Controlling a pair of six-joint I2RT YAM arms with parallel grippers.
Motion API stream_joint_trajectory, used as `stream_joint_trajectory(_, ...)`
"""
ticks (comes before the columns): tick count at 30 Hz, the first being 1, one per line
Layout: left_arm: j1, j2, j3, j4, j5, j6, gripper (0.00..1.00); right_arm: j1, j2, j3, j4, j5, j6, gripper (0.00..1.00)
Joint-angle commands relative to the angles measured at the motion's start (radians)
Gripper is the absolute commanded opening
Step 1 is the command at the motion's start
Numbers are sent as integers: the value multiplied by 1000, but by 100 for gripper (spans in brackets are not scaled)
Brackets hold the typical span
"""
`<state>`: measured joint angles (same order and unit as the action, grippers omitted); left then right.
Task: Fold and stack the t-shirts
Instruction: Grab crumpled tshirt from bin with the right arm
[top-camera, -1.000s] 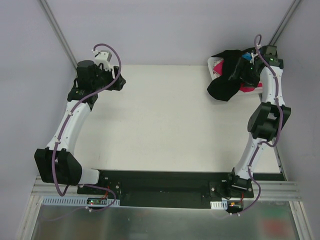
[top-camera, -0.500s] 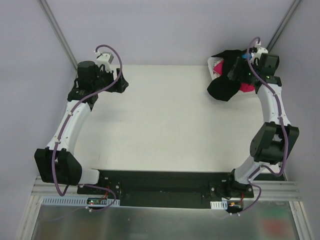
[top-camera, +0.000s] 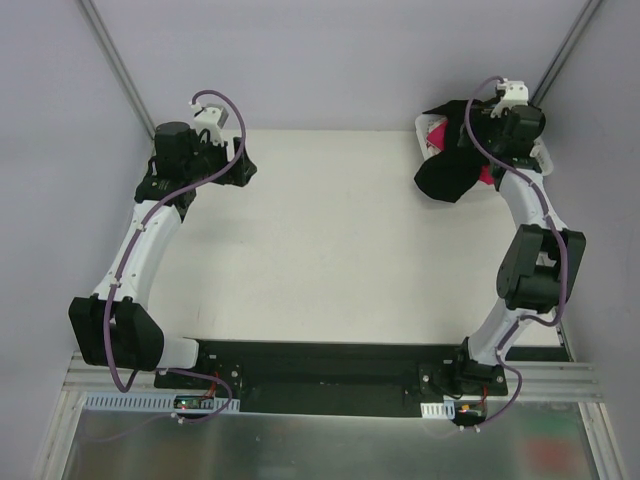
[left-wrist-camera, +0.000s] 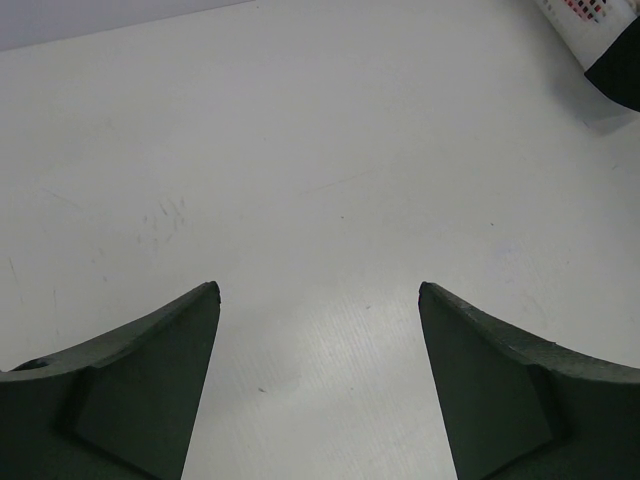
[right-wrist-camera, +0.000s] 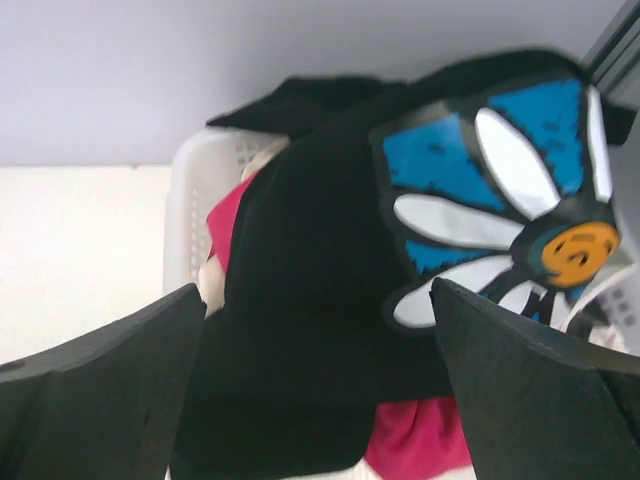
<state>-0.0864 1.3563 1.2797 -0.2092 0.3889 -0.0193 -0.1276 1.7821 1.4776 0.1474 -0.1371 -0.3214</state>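
Laundry fills the white lattice basket (right-wrist-camera: 190, 200) at the upper right of the overhead view: a black daisy-print t-shirt (right-wrist-camera: 300, 300) spills over its near rim, with a pink t-shirt (right-wrist-camera: 420, 445) beneath. The right gripper (right-wrist-camera: 315, 292) hangs close over the heap, jaws spread wide and holding nothing. At upper left, the left gripper (left-wrist-camera: 318, 290) gapes over bare table (left-wrist-camera: 300, 150).

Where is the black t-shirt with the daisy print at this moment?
In the top view, the black t-shirt lies at the far right, heaped in the white basket over the pink shirt.
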Motion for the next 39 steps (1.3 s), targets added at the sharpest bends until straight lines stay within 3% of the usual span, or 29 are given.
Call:
stream_joint_trajectory(1, -12, -19, -2, 10, 15, 38, 80, -3, 43, 125, 144, 25, -73, 100)
stream_joint_trajectory(11, -10, -23, -3, 10, -13, 51, 80, -27, 206, 277, 107, 4, 22, 100)
stream_joint_trajectory(23, -10, -8, -5, 10, -28, 62, 80, -35, 312, 247, 110, -5, 65, 100)
stream_joint_trajectory(25, -10, -2, -2, 10, -28, 61, 80, -38, 316, 243, 109, -15, 70, 90)
stream_joint_trajectory(28, -10, 6, -2, 10, -30, 61, 80, -44, 318, 242, 110, -32, 88, 68)
stream_joint_trajectory(30, -10, 7, 1, 10, -30, 56, 80, -47, 315, 239, 110, -36, 103, 44)
stream_joint_trajectory(32, -12, 10, 0, 10, -27, 53, 80, -47, 313, 234, 110, -36, 108, 38)
stream_joint_trajectory(36, -12, 12, -5, 10, -25, 55, 80, -47, 297, 213, 106, -26, 116, 7)
stream_joint_trajectory(39, -12, 12, -8, 10, -25, 53, 80, -46, 280, 204, 89, -24, 114, 1)
